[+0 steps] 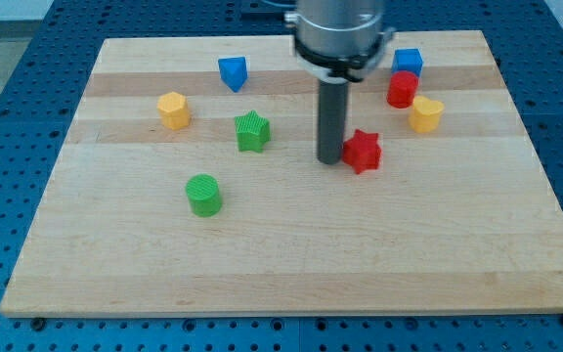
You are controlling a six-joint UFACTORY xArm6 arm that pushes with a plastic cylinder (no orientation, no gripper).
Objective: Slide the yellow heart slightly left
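Observation:
The yellow heart (425, 113) sits near the view's upper right, just below a red cylinder (402, 89). My tip (331, 158) is at the board's middle, touching or nearly touching the left side of a red star (363, 151). The tip is well to the left of the yellow heart and lower in the view.
A blue cube (408, 62) sits above the red cylinder. A blue triangular block (233, 72) is at the top centre-left, a yellow hexagon (173, 110) at the left, a green star (252, 131) beside it, a green cylinder (203, 195) lower left. The wooden board (291, 264) ends in blue pegboard.

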